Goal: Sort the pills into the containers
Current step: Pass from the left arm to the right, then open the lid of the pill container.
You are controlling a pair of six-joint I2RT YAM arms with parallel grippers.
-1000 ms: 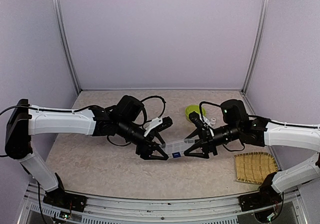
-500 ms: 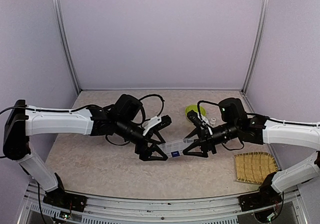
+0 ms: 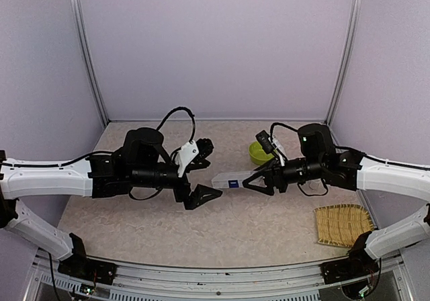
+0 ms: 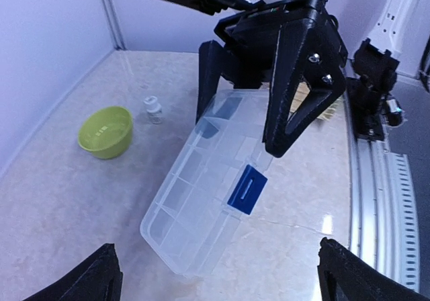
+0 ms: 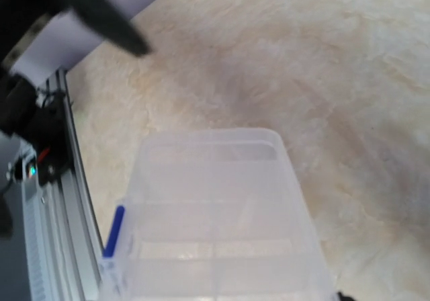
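Note:
The clear pill box [image 3: 227, 180] with its row of containers and a blue latch [image 4: 247, 189] hangs tilted over the middle of the table. My right gripper [image 3: 250, 183] is shut on its right end. In the left wrist view the right gripper's black fingers [image 4: 295, 93] clamp the far end of the box [image 4: 201, 200]. My left gripper [image 3: 207, 170] stands wide open to the left of the box, apart from it, with nothing between its fingertips [image 4: 101, 277]. The box [image 5: 215, 227] fills the lower right wrist view. No pills show in any view.
A lime-green bowl [image 3: 259, 153] sits behind the box, seen also in the left wrist view as the bowl [image 4: 106, 131] beside a small white bottle [image 4: 154, 109]. A bamboo mat [image 3: 342, 224] lies at the right front. A metal rail [image 4: 376, 180] runs along the near table edge.
My left gripper has opened wide, let go of the box's left end and drawn back to the left. The right gripper still holds the box, now carried a little up and back.

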